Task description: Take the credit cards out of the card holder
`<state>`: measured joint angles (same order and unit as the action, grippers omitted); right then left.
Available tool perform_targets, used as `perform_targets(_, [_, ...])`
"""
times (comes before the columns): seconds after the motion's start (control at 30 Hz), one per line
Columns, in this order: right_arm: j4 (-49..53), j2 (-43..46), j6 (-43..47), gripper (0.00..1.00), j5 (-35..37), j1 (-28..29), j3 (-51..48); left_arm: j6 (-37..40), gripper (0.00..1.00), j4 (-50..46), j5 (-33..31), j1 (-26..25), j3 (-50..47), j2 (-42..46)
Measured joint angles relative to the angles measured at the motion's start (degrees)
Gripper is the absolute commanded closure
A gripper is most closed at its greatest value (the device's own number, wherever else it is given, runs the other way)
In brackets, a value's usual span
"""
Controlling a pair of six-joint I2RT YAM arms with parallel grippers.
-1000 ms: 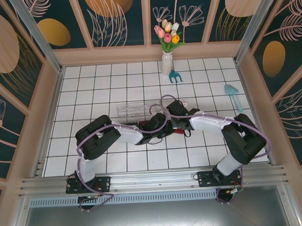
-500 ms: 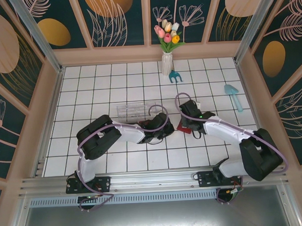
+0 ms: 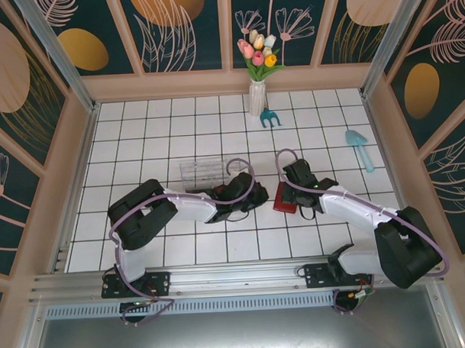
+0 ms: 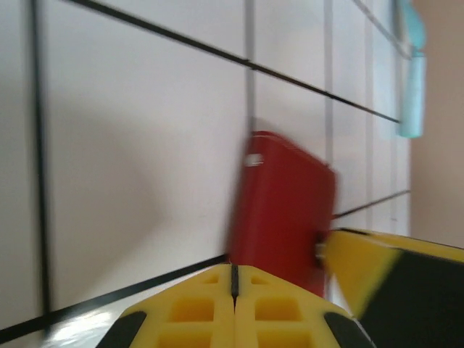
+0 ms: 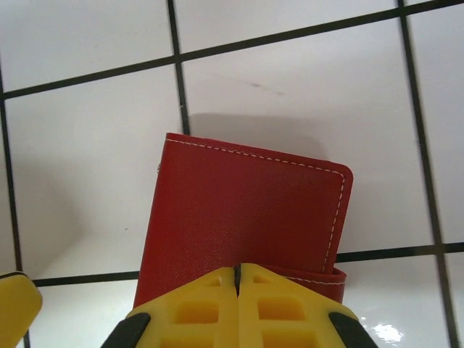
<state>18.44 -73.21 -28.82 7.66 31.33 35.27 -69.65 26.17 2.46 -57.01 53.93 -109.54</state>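
Right pincer (image 5: 238,270): its 2 yellow fingers (image 5: 188,308) meet along a thin seam, closed, with nothing visible between them. They sit at the bottom centre of the wrist frame, over the near edge of the red card holder (image 5: 243,210); contact cannot be told. The holder lies folded flat on the white tiled table (image 5: 87,145), crossing 2 black grout lines. Left pincer (image 4: 233,270): its fingers are likewise pressed together and empty, with the blurred holder just beyond them, right of centre. In the top view a clear box (image 3: 204,171) lies to the holder's upper left and a pale blue shovel (image 3: 360,149) at the right.
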Motion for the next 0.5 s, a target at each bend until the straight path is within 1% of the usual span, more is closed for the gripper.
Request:
perform_targets(0.1, [-0.6, -1.3, 0.0, 1.00, -0.9, 0.6, 0.0, 0.6, 1.00, 3.4, 2.8, 0.0, 0.3, -0.4])
perform_targets(0.23, [-0.9, -1.6, 0.0, 1.00, -1.7, 0.7, 0.0, 0.6, 1.00, 4.7, 6.1, 0.0, 4.7, -4.2])
perform_targets(0.33, [-0.7, -1.7, 0.0, 1.00, -1.1, 0.3, 0.0, 0.3, 1.00, 2.5, 6.6, 0.1, 8.2, -7.4])
perform_targets(0.5, [-0.8, -1.9, 0.0, 1.00, -1.6, 0.3, 0.0, -1.5, 1.00, -0.9, 7.2, 0.3, 10.2, -10.9])
